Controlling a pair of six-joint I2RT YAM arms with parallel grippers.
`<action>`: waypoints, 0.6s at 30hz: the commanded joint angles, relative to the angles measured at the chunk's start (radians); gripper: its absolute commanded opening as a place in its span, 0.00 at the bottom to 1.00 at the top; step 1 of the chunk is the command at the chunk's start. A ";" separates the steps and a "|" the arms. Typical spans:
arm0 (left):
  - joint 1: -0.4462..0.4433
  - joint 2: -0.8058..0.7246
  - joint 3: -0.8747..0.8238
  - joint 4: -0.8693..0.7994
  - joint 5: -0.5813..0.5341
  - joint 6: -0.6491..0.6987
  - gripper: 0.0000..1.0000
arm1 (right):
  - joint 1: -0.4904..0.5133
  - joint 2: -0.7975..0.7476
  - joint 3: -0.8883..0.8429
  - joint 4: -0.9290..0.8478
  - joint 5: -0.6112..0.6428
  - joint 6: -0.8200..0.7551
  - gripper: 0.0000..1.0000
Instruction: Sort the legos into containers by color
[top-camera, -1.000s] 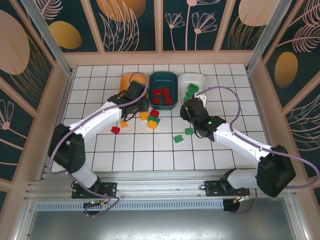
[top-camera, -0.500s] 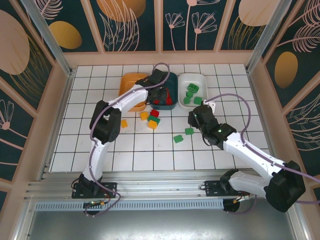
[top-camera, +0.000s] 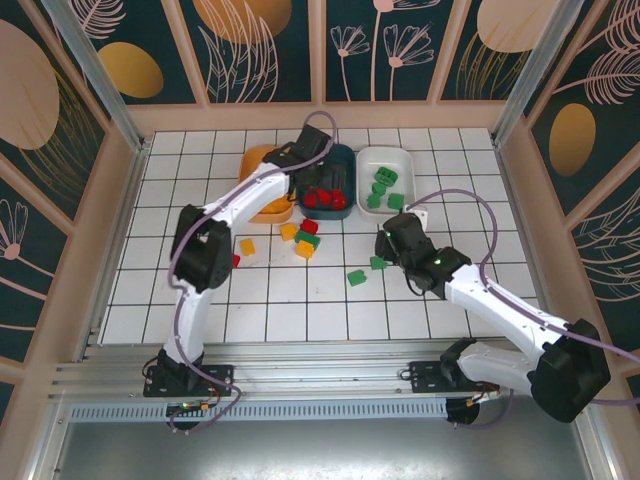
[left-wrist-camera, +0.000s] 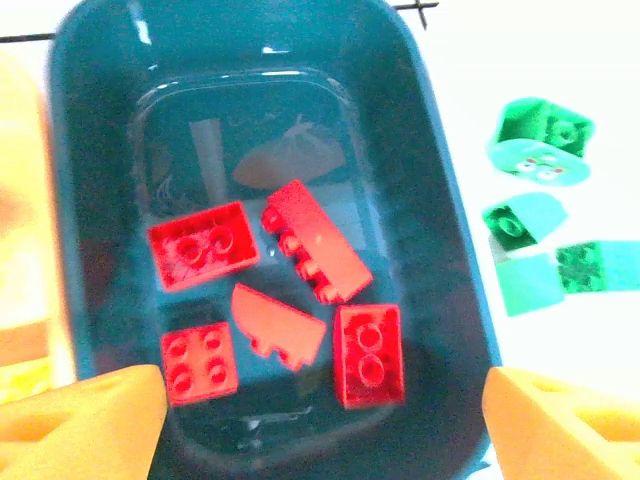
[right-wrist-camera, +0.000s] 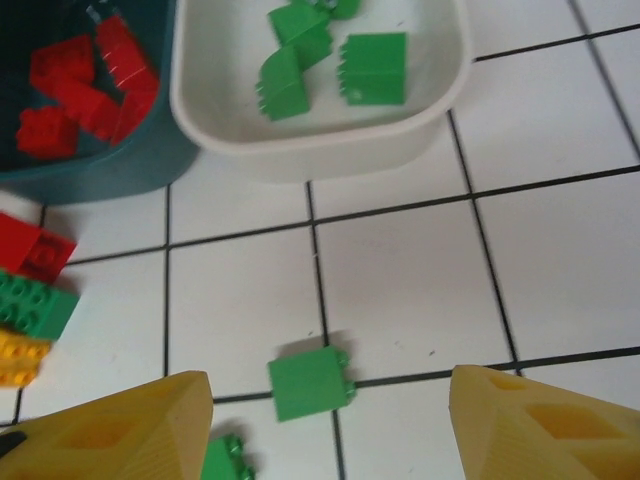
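My left gripper (top-camera: 317, 172) (left-wrist-camera: 325, 432) hovers open over the dark teal bowl (top-camera: 342, 156) (left-wrist-camera: 440, 200), nothing between its fingers. Several red legos (left-wrist-camera: 368, 355) lie in that bowl. The orange bowl (top-camera: 262, 190) is to its left. To its right, the white bowl (top-camera: 398, 156) (right-wrist-camera: 320, 140) holds green legos (right-wrist-camera: 372, 68). My right gripper (top-camera: 386, 246) (right-wrist-camera: 325, 432) stands open high above a loose green lego (top-camera: 378, 262) (right-wrist-camera: 310, 383) on the tiles. A second green lego (top-camera: 356, 277) (right-wrist-camera: 225, 460) lies near it.
A small pile of red, green and yellow legos (top-camera: 305, 238) (right-wrist-camera: 35, 305) sits in front of the teal bowl. A yellow lego (top-camera: 247, 246) and a red lego (top-camera: 233, 260) lie further left, by the left arm. Wooden walls (top-camera: 520, 200) fence the tiled table.
My left gripper swung from the orange bowl to above the teal bowl. My right gripper drew back from the white bowl to above the loose green lego.
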 joint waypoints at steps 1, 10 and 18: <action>0.004 -0.266 -0.281 0.213 0.016 -0.089 0.88 | 0.076 0.045 -0.021 0.014 -0.074 -0.010 0.70; 0.028 -0.805 -1.064 0.457 -0.212 -0.297 0.99 | 0.204 0.384 0.055 0.011 -0.130 -0.030 0.75; 0.042 -1.003 -1.219 0.484 -0.237 -0.314 0.99 | 0.217 0.496 0.046 0.086 -0.086 -0.049 0.71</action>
